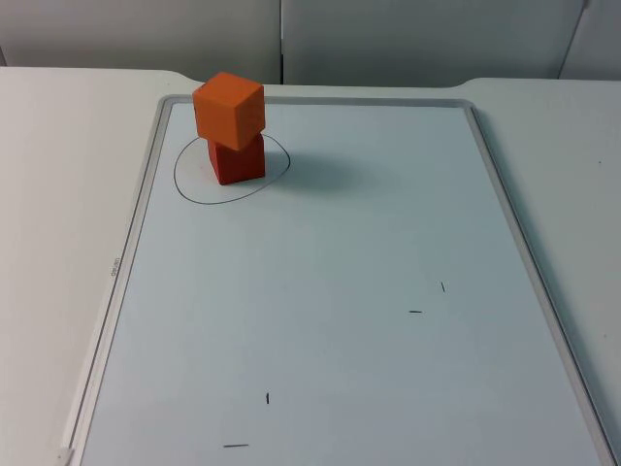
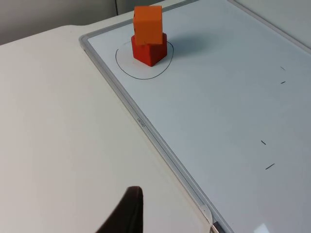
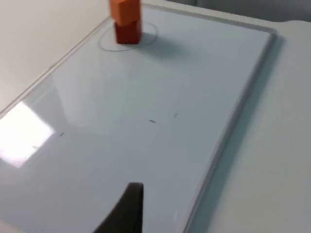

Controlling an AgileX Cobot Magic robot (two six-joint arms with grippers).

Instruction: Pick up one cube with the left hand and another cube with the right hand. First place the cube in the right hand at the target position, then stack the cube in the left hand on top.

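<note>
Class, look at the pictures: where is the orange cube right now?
In the top view the orange cube sits on the red cube, twisted slightly, inside the drawn circle near the whiteboard's far left corner.

An orange cube (image 1: pixel 229 107) is stacked on a red cube (image 1: pixel 238 160). Both are enclosed by a drawn circle (image 1: pixel 184 180) at the whiteboard's (image 1: pixel 320 320) far left.

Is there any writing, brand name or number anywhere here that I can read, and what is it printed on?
Small printed mark on the left frame of the whiteboard: too small to read.
Orange cube and red cube: no writing.
Hand-drawn circle and short pen ticks on the board: marks, not letters or numbers.
</note>
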